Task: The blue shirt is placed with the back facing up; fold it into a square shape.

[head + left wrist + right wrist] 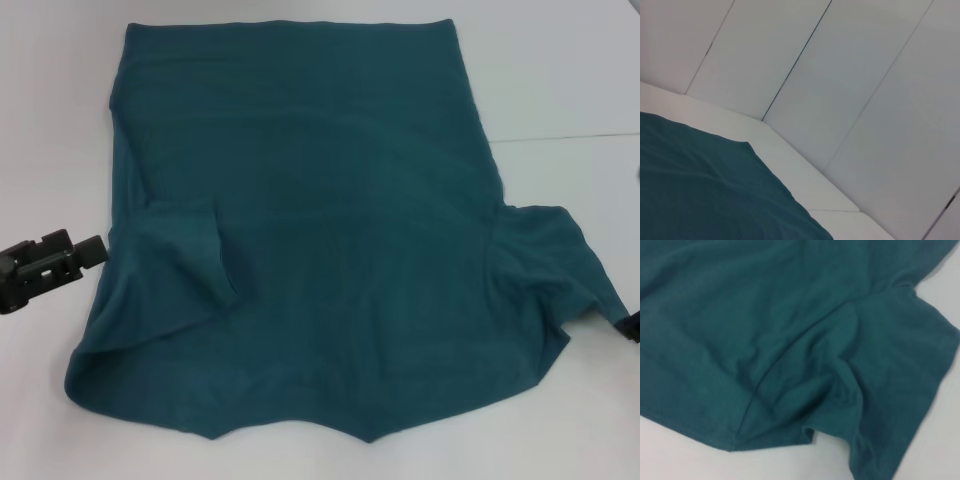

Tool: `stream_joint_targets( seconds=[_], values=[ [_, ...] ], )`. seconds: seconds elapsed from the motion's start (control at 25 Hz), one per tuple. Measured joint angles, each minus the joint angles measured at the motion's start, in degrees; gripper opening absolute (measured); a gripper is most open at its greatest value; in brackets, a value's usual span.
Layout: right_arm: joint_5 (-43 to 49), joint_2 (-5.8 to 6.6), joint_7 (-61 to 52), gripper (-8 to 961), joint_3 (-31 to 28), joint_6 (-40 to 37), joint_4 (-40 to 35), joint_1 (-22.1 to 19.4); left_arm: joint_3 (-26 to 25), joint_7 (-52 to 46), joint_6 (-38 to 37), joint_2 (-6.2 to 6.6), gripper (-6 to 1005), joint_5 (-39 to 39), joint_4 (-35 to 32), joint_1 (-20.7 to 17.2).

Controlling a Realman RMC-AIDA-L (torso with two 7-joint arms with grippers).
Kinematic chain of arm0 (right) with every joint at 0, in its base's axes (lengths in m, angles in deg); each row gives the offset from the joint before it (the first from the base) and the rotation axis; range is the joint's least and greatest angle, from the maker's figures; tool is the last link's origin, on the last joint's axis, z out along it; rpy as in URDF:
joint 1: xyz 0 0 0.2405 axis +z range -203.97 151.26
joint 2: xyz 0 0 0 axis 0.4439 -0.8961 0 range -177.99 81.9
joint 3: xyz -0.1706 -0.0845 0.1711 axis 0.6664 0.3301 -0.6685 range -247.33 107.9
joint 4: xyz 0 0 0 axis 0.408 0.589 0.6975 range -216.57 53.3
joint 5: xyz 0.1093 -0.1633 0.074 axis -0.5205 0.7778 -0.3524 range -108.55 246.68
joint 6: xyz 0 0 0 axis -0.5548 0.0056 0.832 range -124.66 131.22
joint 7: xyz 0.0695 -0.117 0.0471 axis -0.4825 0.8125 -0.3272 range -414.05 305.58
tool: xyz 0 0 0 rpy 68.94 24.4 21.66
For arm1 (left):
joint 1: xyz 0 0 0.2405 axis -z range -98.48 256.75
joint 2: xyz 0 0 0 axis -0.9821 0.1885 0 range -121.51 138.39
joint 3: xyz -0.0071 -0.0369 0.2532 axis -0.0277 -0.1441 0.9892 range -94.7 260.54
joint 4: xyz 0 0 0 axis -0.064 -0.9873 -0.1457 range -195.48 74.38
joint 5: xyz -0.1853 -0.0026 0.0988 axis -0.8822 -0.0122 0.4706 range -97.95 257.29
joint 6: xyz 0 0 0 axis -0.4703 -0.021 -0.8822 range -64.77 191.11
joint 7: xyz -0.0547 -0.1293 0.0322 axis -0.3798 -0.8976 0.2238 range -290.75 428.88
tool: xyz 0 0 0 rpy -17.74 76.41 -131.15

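Blue shirt (330,200) spread flat on white table (560,80), left sleeve folded inward over body, right sleeve lying outward, left gripper (95,250) just beside shirt's left edge, holding nothing, opening unclear, right gripper (630,326) at right sleeve, mostly hidden.

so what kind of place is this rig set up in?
Probably a lab or test bench, not a home. The blue shirt lies on a plain white table, white panelled walls stand right behind it, and the left gripper waits at the shirt's edge. No household items show.
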Motion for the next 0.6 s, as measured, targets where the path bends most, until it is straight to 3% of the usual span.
stream_joint_targets(
  seconds=[0.36, 0.6],
  values=[
    [0.15, 0.56, -4.60, 895, 6.76, 6.43, 5.76, -0.26, -0.04, -0.05, 0.79, -0.31, 887, 0.68, 0.03, 0.22],
    [0.19, 1.83, -7.56, 881, 10.13, 10.58, 10.48, 0.13, -0.04, -0.07, 1.42, -0.56, 888, 1.21, 0.03, 0.70]
  ],
)
